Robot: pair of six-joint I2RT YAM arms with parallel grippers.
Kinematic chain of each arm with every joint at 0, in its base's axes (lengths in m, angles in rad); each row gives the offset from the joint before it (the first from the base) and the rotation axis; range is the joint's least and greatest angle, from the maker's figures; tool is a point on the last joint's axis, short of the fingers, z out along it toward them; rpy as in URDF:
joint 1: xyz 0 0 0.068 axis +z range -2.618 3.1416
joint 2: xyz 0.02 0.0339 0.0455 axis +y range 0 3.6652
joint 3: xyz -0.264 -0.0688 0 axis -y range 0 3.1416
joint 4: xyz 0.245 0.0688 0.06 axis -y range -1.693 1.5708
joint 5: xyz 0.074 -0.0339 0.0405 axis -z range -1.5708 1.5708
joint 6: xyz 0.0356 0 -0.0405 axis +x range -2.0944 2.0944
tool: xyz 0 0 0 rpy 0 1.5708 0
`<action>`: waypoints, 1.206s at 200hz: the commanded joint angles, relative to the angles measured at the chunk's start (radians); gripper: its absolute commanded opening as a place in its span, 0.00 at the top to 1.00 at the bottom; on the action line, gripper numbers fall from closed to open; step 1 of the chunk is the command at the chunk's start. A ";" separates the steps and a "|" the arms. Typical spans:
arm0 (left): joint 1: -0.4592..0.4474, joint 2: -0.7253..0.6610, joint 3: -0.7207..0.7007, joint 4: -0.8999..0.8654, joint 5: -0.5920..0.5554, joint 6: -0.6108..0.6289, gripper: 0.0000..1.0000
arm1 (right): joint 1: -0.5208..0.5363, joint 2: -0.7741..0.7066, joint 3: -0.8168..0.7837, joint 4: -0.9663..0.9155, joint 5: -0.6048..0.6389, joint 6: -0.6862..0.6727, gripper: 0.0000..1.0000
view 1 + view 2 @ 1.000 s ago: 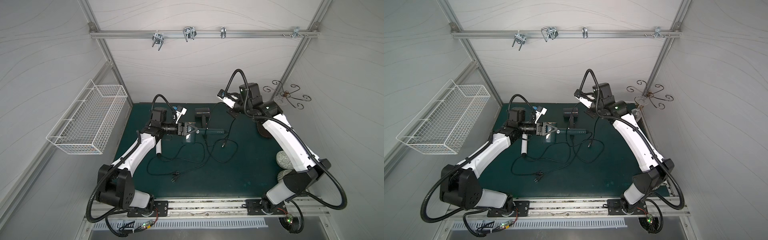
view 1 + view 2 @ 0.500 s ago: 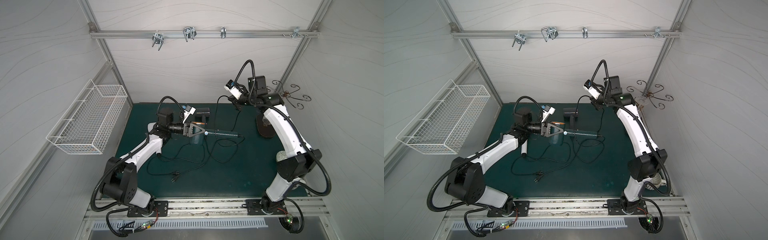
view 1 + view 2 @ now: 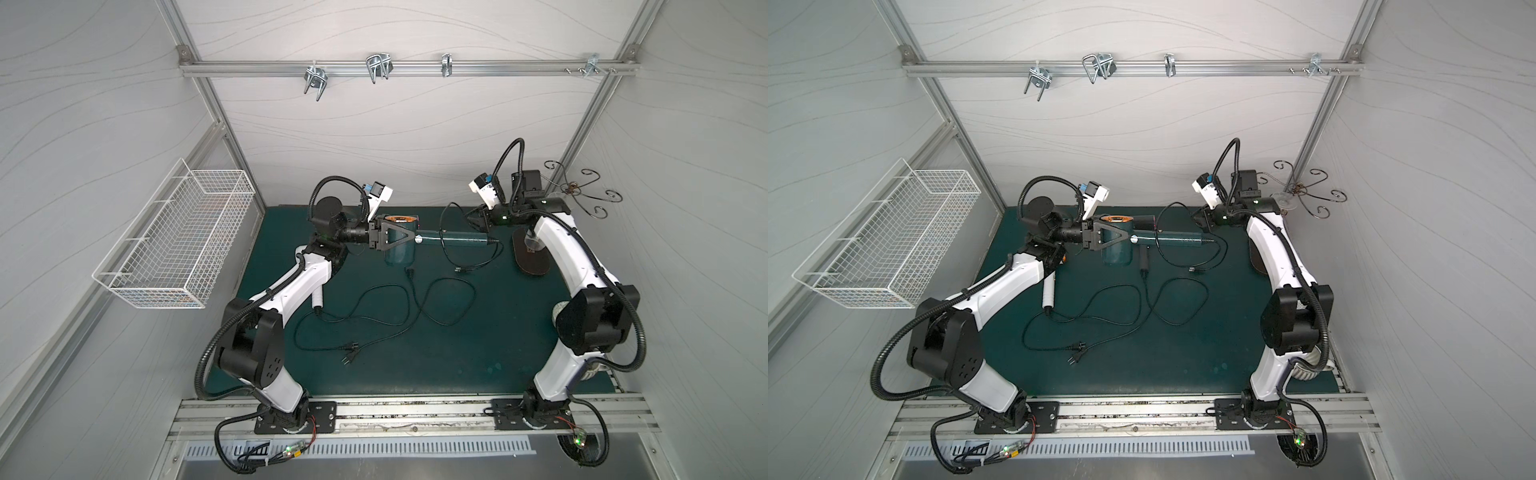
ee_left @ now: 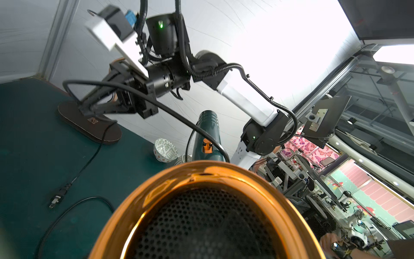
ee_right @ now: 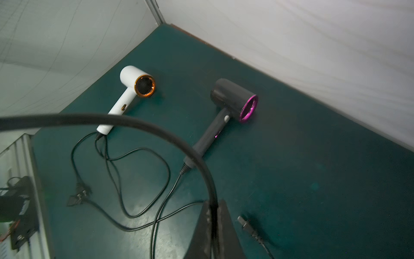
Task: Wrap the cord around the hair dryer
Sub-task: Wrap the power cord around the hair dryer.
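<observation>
- The left gripper [image 3: 405, 239] is clamped on the fat round body of the green hair dryer [image 3: 398, 257].
- Its jaws stand wide, one on each side of that body.
- It holds the dryer up over the green mat [image 3: 436, 365], near the back wall.
- The shiny gold ring [image 4: 201, 177] at one end of the dryer fills the lower part of the left wrist view.
- The dryer's handle [image 3: 457, 239] sticks out sideways toward the right arm.
- The right gripper [image 5: 213, 210] is squeezed tight on the black cord [image 5: 94, 117], close to the far tip of the handle.
- From that pinch the cord bends up in a big round arc and comes down across the middle of the handle.
- I cannot tell if the cord goes all the way around the handle.
- The cord's plug [image 3: 459, 269] lies flat on the mat, just in front of the handle.
- A white hair dryer [image 5: 134, 89] lies on the mat, partly under the left arm in both top views.
- A grey hair dryer [image 5: 233, 101] with a pink ring lies beside it.
- Their loose cords [image 3: 374, 328] curl over the middle of the mat.
- A dark oval base [image 3: 532, 257] sits on the mat by the right arm.
- A small patterned bowl [image 4: 165, 152] stands near it.
- A white wire basket [image 3: 174, 245] hangs on the left wall.
</observation>
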 commanded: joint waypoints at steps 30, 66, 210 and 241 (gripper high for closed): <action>0.069 0.135 0.106 0.542 -0.090 -0.441 1.00 | -0.005 -0.089 -0.136 0.071 -0.114 0.092 1.00; 0.113 0.182 0.153 0.592 -0.107 -0.507 1.00 | 0.016 -0.141 -0.255 0.111 -0.130 0.133 1.00; 0.217 0.219 0.220 0.401 -0.171 -0.369 1.00 | 0.427 -0.368 -0.639 0.215 0.133 0.242 1.00; 0.233 0.224 0.221 0.370 -0.179 -0.343 1.00 | 0.523 -0.391 -0.654 0.164 0.196 0.225 1.00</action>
